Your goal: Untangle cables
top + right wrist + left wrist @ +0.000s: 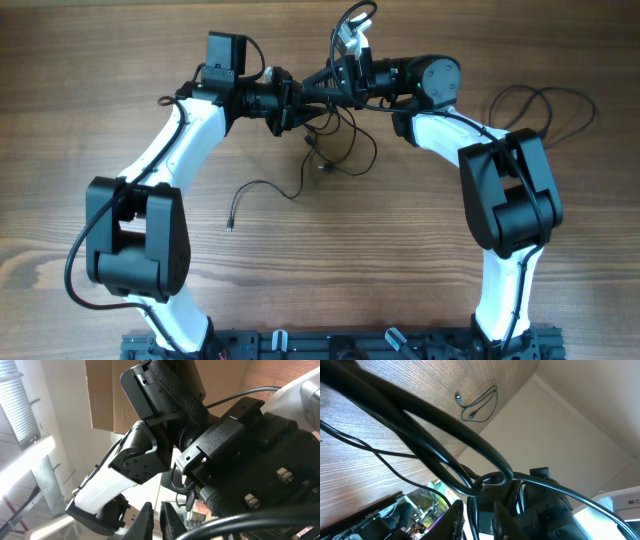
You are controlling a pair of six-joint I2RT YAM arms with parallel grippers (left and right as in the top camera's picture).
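The cables [345, 150] are thin black cords hanging in loose loops below the two grippers at the far middle of the table. One strand [262, 186] trails left and ends in a small plug. My left gripper [298, 98] faces my right gripper [326, 82], almost tip to tip. In the left wrist view the left gripper [479, 522] is part open around a black cable [470, 440] that runs up between its fingers into a knot. In the right wrist view the right gripper [156, 516] is nearly closed, and a black cable [250, 521] comes out beside its fingers.
A separate thin black cord [545, 105] lies in a loop on the wooden table at the far right, and it also shows in the left wrist view [482, 405]. The arm bases stand at the near edge. The left arm fills most of the right wrist view.
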